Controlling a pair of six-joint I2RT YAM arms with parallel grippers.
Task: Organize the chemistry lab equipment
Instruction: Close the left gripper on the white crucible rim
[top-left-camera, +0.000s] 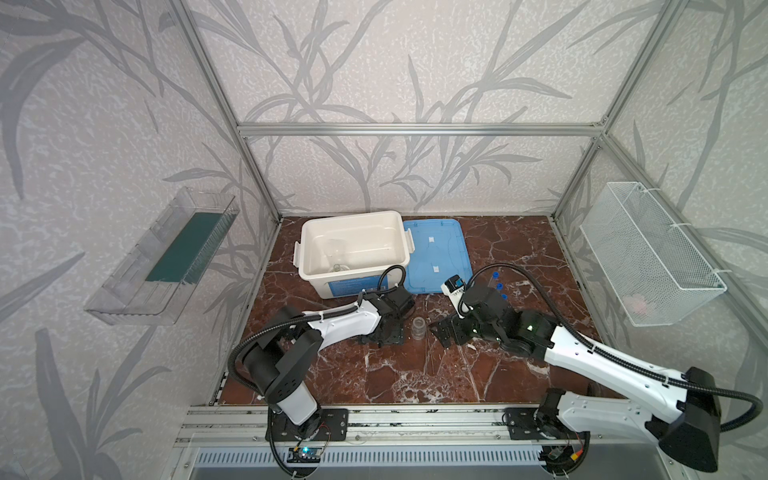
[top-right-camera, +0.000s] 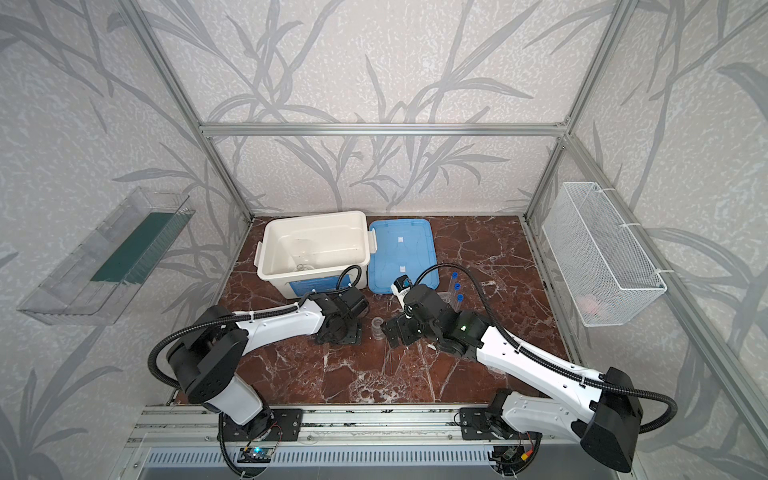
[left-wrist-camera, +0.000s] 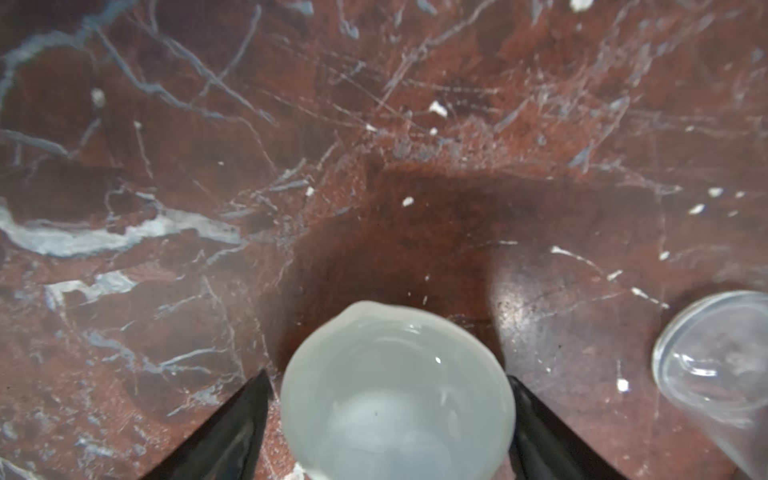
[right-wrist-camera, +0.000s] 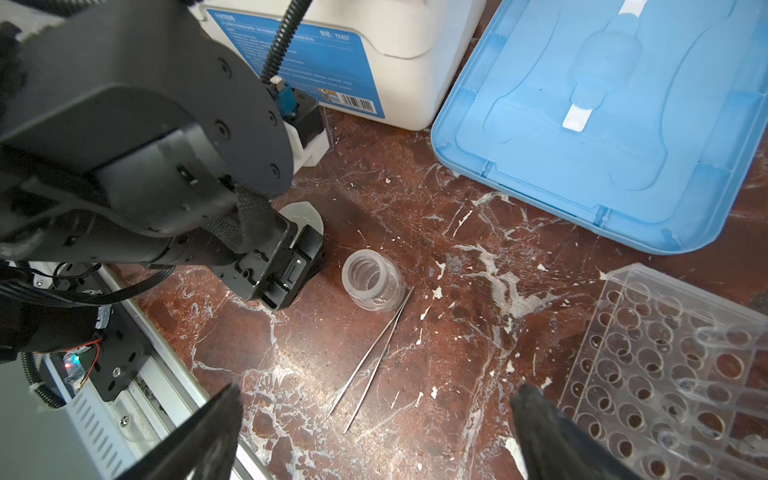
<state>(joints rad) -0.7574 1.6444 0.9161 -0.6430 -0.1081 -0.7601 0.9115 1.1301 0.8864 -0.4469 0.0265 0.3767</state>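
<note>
White domed dish (left-wrist-camera: 395, 395) sits mouth up on the red marble desk (top-left-camera: 415, 374), near the front middle, squarely between the left gripper's (left-wrist-camera: 387, 376) jaws. Those jaws stand wide, with one of the fingers (left-wrist-camera: 245, 415) on each side of the rim. A sliver of desk shows between this finger and the dish. The opposite finger is touching the rim or just short of it, so I cannot tell whether any squeeze is on.

Just beside the dish, between the two grippers in both top views, a clear jar (top-left-camera: 419, 327) stands upright. Two thin rods (right-wrist-camera: 374, 357) lie flat on the desk, their joined ends touching or just beside the jar's base.

The right gripper (right-wrist-camera: 378, 390) hangs well above the rods, its jaws spread wide with nothing between them. Next to it is the clear multi-hole rack (right-wrist-camera: 665, 365), with three blue-capped tubes (top-right-camera: 457, 286) standing in it.

At the back, the white tub (top-left-camera: 311, 280) is open, and its blue lid (top-left-camera: 436, 253) lies flat right beside it. Some clear glassware (top-left-camera: 338, 266) rests inside the tub, too faint to name.
</note>
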